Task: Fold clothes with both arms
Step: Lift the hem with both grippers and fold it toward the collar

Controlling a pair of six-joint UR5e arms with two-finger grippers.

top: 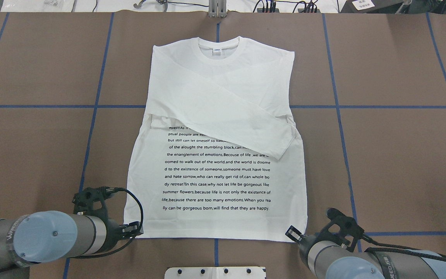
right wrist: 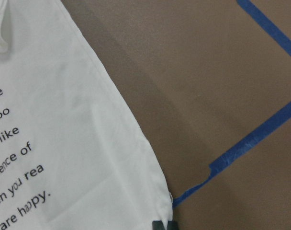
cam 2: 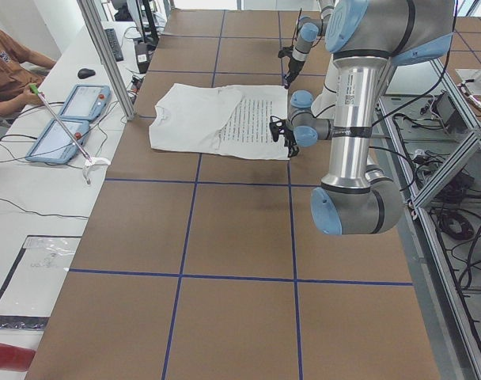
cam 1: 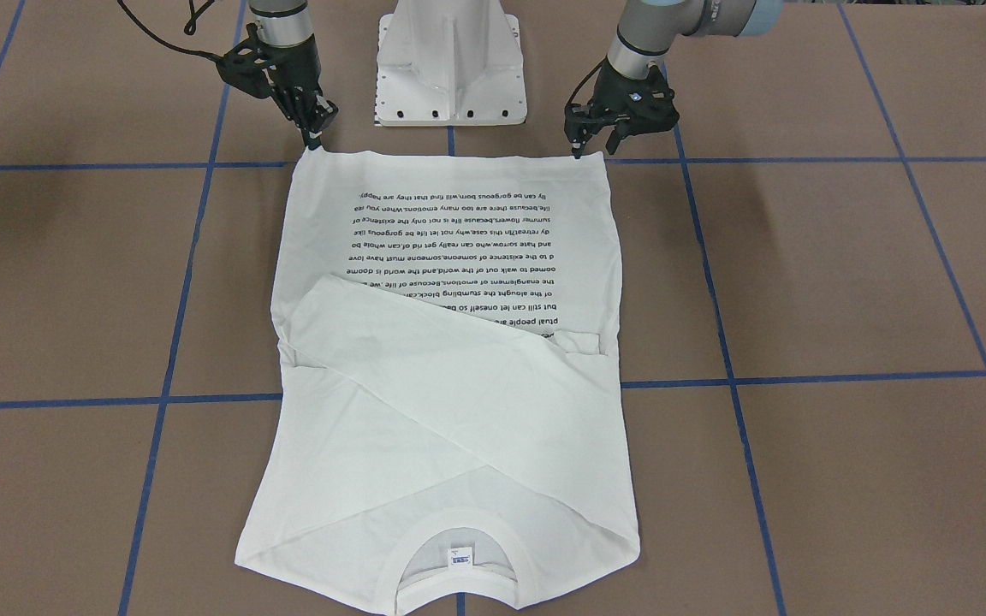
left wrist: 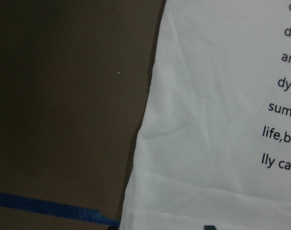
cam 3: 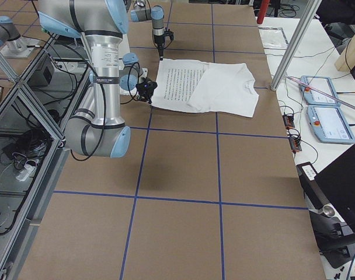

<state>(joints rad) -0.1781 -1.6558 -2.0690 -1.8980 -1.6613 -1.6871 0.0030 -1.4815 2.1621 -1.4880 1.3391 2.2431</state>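
The white long-sleeved T-shirt [top: 215, 128] lies flat on the brown table, collar [top: 219, 50] far from me, hem near me, printed text up. Both sleeves are folded across the chest [cam 1: 450, 385]. My left gripper [top: 136, 229] sits at the hem's left corner, jaws still open and closing on the cloth edge; its dark tip shows at the bottom of the left wrist view [left wrist: 208, 226]. My right gripper [top: 290, 232] sits at the hem's right corner, closed on the edge [right wrist: 162, 225]. In the front-facing view the left gripper [cam 1: 580, 151] and right gripper [cam 1: 315, 139] touch the two hem corners.
The white pedestal base [cam 1: 452, 64] stands between the arms, just behind the hem. Blue tape lines [top: 91, 128] grid the table. Tablets [cam 2: 66, 119] and an operator [cam 2: 7, 67] are at the far side bench, beyond the collar.
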